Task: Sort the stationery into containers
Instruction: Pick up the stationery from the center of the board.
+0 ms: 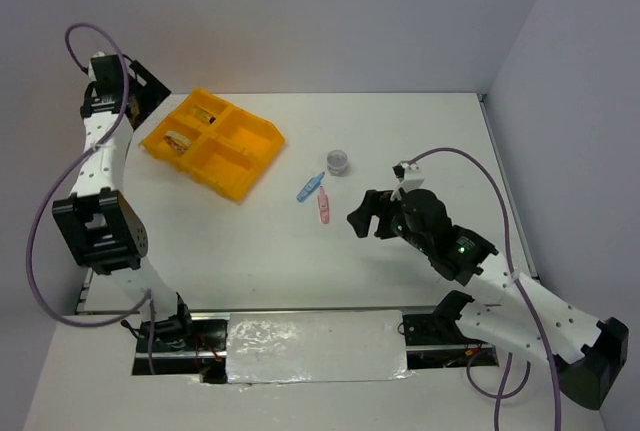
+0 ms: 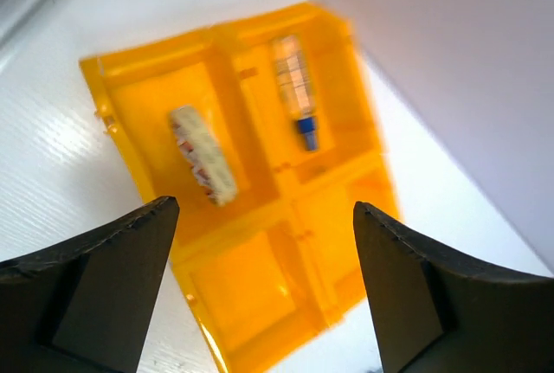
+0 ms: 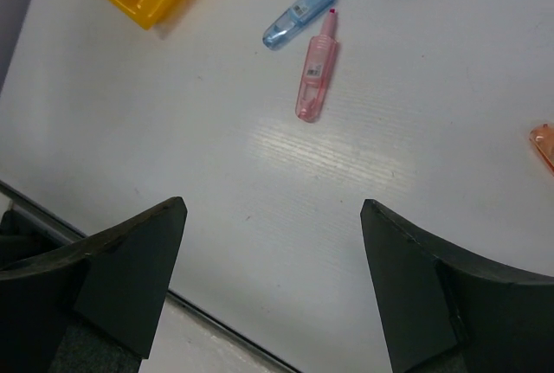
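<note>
Looking over a matte white table [image 1: 300, 271], closed in by pale grey walls at twelve and three o'clock. Counting one orange-yellow tray [image 1: 250, 143] of four compartments, sitting toward ten o'clock. Finding one whitish oblong piece with reddish marks lying in its nine-o'clock compartment and one blue-and-white tube [image 1: 205, 109] lying in the twelve-o'clock compartment beside it. Counting four loose items on the bare surface: one grey-topped jar [image 1: 338, 160] standing near centre; one light-blue piece [image 1: 310, 188] and one pink piece [image 1: 323, 207] lying just beside each other at the jar's seven o'clock; one orange piece [image 3: 544, 144], showing only as a tip at the right wrist view's three-o'clock edge. Hovering over the tray with the left gripper [image 2: 264, 209], jaws spread wide, gripping nothing. Hanging the right gripper [image 3: 273, 207] at the pink piece's three o'clock, jaws likewise wide apart, holding nothing.
</note>
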`<action>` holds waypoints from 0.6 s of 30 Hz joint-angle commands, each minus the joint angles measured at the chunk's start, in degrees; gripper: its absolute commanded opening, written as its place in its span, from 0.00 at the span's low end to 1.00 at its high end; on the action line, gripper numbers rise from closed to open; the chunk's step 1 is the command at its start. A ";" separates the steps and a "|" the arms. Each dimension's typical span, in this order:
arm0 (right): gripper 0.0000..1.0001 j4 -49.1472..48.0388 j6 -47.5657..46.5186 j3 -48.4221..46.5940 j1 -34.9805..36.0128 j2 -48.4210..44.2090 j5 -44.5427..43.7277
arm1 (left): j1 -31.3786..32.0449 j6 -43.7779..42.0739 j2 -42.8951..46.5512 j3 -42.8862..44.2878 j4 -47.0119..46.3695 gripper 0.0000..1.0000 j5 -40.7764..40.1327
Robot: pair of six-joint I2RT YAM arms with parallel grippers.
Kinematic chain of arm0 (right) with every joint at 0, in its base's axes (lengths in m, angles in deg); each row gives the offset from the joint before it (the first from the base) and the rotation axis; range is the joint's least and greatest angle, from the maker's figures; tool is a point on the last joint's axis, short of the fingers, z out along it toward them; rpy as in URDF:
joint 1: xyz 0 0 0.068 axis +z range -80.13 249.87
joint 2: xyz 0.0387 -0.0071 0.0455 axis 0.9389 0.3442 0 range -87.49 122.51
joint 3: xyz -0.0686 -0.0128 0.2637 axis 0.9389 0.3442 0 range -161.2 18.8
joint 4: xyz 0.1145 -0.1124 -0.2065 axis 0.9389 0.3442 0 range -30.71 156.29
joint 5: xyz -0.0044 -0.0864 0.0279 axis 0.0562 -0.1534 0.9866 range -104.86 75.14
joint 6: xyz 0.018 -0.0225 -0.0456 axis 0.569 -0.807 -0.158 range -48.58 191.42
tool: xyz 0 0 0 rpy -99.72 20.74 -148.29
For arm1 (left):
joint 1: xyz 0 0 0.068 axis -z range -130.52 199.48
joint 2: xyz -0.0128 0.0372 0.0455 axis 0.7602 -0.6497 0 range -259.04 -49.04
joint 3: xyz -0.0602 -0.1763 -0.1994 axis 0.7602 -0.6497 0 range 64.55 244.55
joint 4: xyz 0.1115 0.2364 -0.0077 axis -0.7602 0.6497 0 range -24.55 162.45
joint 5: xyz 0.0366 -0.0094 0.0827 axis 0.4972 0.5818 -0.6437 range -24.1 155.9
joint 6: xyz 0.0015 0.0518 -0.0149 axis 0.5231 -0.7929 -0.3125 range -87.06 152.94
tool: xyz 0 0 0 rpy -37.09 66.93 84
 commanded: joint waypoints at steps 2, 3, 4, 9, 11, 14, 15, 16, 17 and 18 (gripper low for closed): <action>0.90 -3.75 -2.52 -2.58 -0.47 4.91 -1.17 | 3.09 -4.34 13.79 3.59 4.08 0.98 -0.43; 0.90 -3.93 -2.70 -3.19 -0.55 5.96 -1.26 | 3.88 -5.91 16.08 2.27 4.61 0.99 -0.08; 0.90 -4.80 -2.97 -3.55 -0.73 7.97 -1.35 | 4.76 -6.80 20.88 0.78 4.87 0.99 0.28; 0.90 -5.77 -4.37 -7.14 -2.40 15.36 -1.26 | 11.18 -13.12 35.32 -15.47 6.37 0.99 1.43; 0.90 -5.34 -5.86 -8.90 -2.75 19.39 -2.23 | 12.24 -14.44 43.32 -26.85 3.49 0.99 2.38; 1.00 -3.49 -7.27 -13.47 -4.15 25.63 -5.48 | 13.03 -17.52 52.38 -40.75 -3.64 0.99 2.92; 1.00 -2.97 -7.10 -15.92 -5.46 27.23 -6.61 | 13.03 -16.83 53.79 -41.25 -2.78 0.99 0.39; 1.00 -2.79 -7.01 -16.99 -6.35 28.81 -6.54 | 13.55 -16.91 53.98 -40.90 -1.29 0.99 0.19; 1.00 -3.05 -6.92 -19.09 -6.88 31.96 -6.54 | 13.73 -17.09 54.59 -41.94 -2.32 0.99 0.37; 1.00 -3.40 -6.92 -20.50 -7.67 33.82 -6.71 | 15.30 -17.00 55.38 -42.39 -2.85 0.99 0.37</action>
